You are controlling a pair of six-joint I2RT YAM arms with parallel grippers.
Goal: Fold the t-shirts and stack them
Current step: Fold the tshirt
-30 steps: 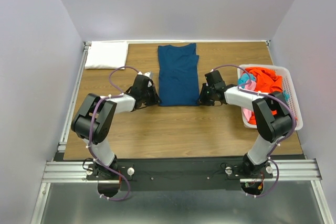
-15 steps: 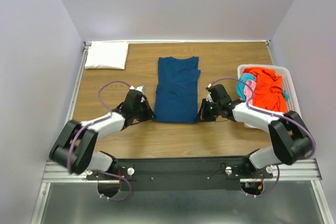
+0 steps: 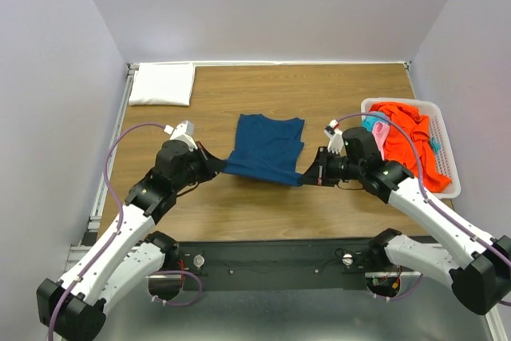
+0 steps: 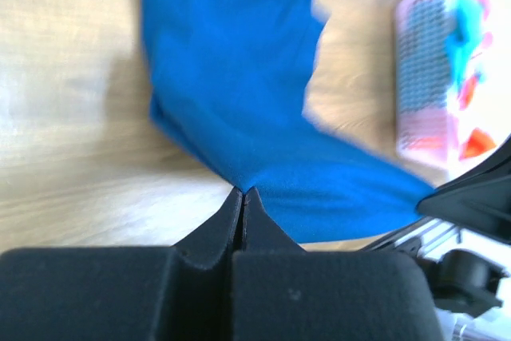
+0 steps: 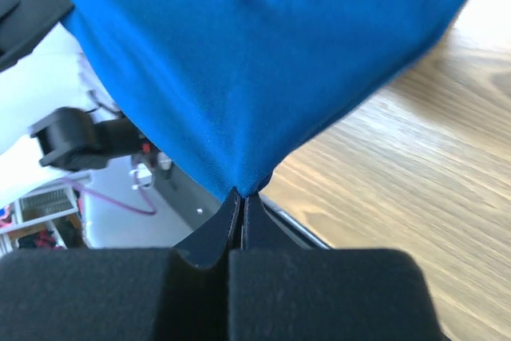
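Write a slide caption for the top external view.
Left fingers and right fingers pinch near corners of the blue t-shirt, holding its hem above the table.

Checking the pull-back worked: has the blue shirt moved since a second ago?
Yes. The blue shirt slid toward the arm bases, away from the table's far edge.

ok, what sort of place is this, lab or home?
Probably a robotics lab cell: wood-grain tabletop boxed in by plain lavender walls, aluminium frame rail along its edge.
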